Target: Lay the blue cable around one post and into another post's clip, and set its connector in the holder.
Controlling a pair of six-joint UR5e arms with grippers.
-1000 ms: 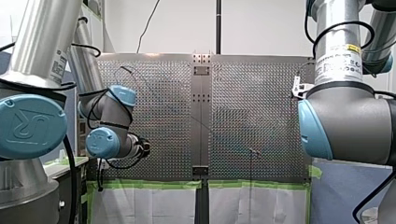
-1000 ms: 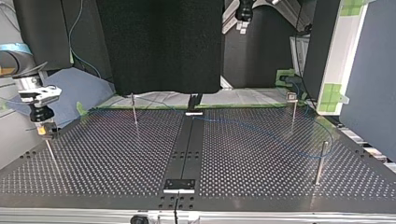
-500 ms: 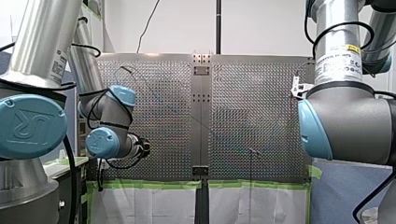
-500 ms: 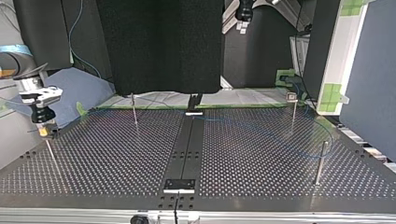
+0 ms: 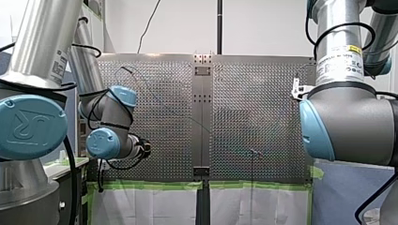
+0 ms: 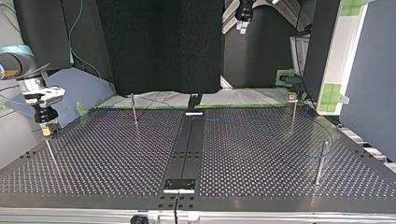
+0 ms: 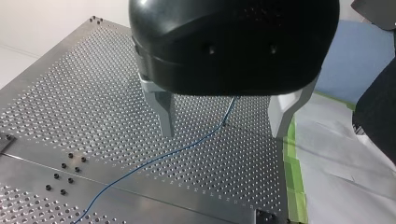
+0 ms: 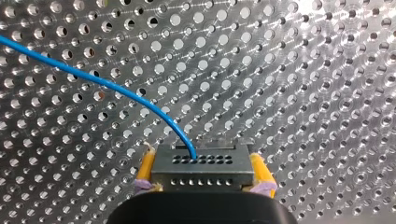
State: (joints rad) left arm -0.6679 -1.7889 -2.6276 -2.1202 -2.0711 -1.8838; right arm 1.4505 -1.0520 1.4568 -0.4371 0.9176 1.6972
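Our right gripper [image 8: 201, 169] pinches the metal connector [image 8: 201, 161] between its yellow pads [image 8: 145, 167], at nine o'clock on the table [image 6: 261, 186] in the top view. The blue cable [image 8: 112, 86] leaves the connector toward ten o'clock. Our left gripper [image 7: 223, 133] hovers above the cable with its fingers spread. We judge it best to lower squarely and level, minding cable slack by the thin post [image 6: 52, 156].

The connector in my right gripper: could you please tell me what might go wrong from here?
1. The connector is held only at its sides by the yellow pads of my right gripper; a tug from the blue cable could twist it loose.
2. In the top view that gripper hangs close to a thin post, so a careless move might knock it.
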